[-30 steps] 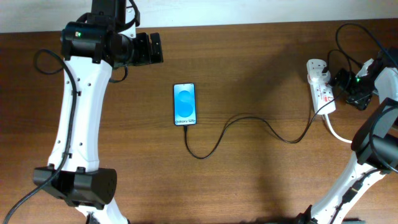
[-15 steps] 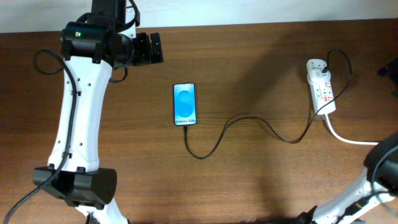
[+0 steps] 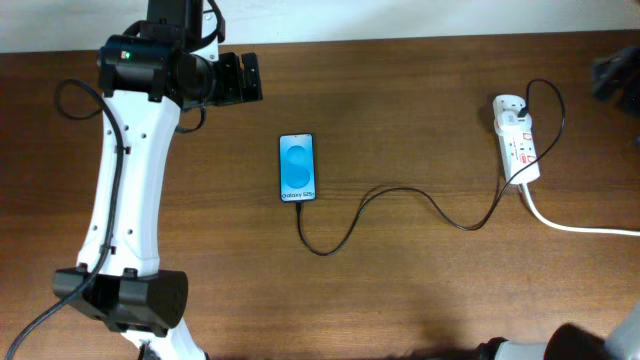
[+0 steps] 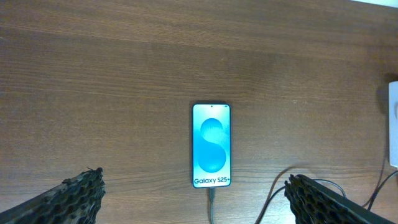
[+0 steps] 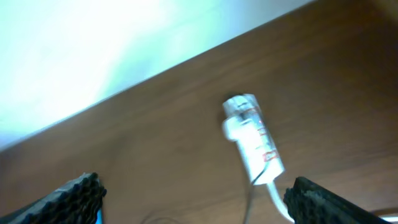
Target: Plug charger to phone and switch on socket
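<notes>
Right arm (image 3: 617, 75) has swung off the socket (image 3: 518, 140), now an edge blur. Left wrist: phone (image 4: 211, 145) reading "Galaxy S25+" lies between wide-spread left fingers (image 4: 74, 196), charger (image 4: 211, 200) meeting its near end. Right wrist: right fingers (image 5: 71, 196) wide, blurred socket beyond and between them

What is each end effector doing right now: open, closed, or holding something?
Left end effector: open, holding nothing.
Right end effector: open, holding nothing.
</notes>
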`<state>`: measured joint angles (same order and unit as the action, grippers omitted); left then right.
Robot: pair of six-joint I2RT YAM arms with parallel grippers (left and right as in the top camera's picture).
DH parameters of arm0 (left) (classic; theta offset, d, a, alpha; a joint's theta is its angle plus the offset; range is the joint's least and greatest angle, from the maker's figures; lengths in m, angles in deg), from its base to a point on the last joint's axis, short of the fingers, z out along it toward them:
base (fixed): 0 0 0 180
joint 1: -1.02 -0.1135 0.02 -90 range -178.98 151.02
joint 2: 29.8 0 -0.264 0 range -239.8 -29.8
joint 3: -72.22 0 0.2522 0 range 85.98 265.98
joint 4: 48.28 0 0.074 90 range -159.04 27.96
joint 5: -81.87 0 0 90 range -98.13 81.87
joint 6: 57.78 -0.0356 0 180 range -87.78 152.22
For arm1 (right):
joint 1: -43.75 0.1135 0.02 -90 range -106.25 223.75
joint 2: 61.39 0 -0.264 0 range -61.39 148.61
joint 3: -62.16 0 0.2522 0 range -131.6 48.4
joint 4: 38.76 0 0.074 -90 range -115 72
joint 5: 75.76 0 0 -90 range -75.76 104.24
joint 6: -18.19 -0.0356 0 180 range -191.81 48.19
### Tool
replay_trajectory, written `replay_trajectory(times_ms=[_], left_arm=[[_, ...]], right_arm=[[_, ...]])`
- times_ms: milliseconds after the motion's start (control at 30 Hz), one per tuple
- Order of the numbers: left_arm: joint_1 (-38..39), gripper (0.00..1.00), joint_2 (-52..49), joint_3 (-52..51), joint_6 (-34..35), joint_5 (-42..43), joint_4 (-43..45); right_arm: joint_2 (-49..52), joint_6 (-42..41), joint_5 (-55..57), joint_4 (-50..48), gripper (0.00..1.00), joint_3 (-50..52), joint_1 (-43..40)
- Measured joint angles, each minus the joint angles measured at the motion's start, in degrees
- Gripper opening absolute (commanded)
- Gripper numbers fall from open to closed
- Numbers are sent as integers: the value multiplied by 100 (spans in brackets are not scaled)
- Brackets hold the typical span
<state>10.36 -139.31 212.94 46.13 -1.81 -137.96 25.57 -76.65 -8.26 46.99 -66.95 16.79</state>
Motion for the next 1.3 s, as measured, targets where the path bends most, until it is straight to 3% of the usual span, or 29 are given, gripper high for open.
replay_trajectory(times_ms=[400,867,1067,1300], left_arm=[[0,99,2,0,0,4,0],[0,99,2,0,0,2,-2],[0,99,2,0,2,2,-4],[0,99,2,0,0,4,-4]], right_arm=[[-601,181,-98,1353,98,0,1742],[-603,505,-26,1814,98,48,1908],[-966,804,199,785,98,730,2284],[-2476,887,527,-1368,98,2793,2721]])
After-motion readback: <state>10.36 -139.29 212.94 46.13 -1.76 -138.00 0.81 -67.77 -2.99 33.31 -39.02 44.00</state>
